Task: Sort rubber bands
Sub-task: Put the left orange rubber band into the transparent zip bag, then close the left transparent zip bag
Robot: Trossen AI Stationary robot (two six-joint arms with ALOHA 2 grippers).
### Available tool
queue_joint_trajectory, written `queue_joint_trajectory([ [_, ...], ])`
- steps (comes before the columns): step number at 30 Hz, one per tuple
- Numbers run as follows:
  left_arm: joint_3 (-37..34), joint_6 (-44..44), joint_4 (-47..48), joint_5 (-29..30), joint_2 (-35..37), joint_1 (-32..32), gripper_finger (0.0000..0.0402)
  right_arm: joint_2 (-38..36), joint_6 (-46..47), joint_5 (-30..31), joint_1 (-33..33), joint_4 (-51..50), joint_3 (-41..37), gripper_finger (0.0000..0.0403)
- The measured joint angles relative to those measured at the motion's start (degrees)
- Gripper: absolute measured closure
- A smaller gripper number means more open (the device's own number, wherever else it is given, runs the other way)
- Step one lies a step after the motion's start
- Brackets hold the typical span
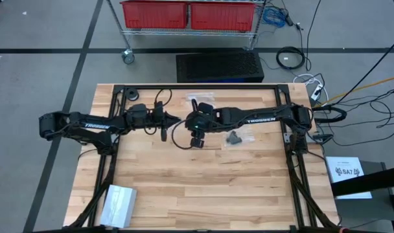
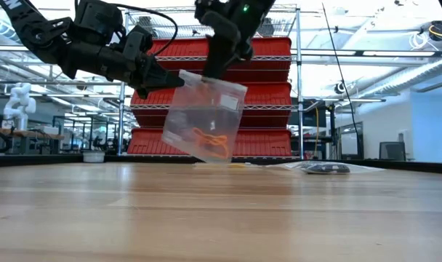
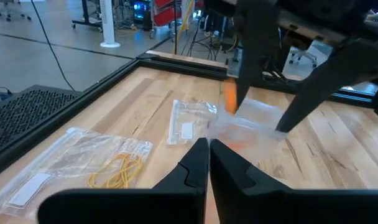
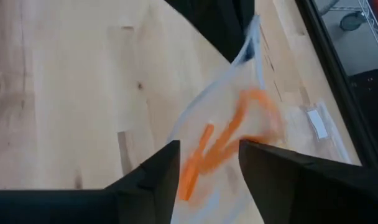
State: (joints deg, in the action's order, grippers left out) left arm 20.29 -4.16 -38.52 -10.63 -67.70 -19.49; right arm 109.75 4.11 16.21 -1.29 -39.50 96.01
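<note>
- The table (image 1: 203, 188) is pale wood with a dark frame; red bins (image 1: 187, 14) stand on a rack beyond its far edge.
- The left arm (image 1: 87, 123) reaches in from the left and the right arm (image 1: 262, 118) from the right. Both meet over the far middle of the table.
- A clear bag (image 2: 206, 109) hangs between the two grippers, tilted and clear of the wood.
- The left gripper (image 2: 179, 79) has its fingers pressed together. Its tip is at the bag's upper left corner; whether it pinches that corner I cannot tell.
- The right gripper (image 4: 207, 149) comes down on the bag's top edge with its fingers spread. One finger stands on each side of the bag, and neither is clamped on it.
- The orange bands (image 2: 212, 143) lie bunched in the bag's lower end.
- The black bands (image 1: 234, 137) sit in a second bag flat on the table, right of the grippers.
- The tan bands (image 3: 117, 171) lie in a third bag on the table, by the frame.
</note>
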Motion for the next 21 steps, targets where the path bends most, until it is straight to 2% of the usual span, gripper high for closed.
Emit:
queue_joint_trajectory([
  [6,0.0,0.0,0.0,0.6,0.0,0.0,0.0379,-1.5,1.2,0.8,1.1,-2.6,0.0,0.025],
  [12,0.0,0.0,0.0,0.6,0.0,0.0,0.0378,-1.8,2.2,5.7,2.3,-7.7,0.0,0.027],
  [18,0.0,0.4,0.8,3.5,0.0,0.0,0.039,-4.2,10.3,4.9,4.3,-20.6,0.0,0.0277],
  [21,0.0,0.6,1.6,4.5,0.0,0.0,0.0397,-5.6,13.6,7.4,7.1,-22.6,-2.8,0.0291],
])
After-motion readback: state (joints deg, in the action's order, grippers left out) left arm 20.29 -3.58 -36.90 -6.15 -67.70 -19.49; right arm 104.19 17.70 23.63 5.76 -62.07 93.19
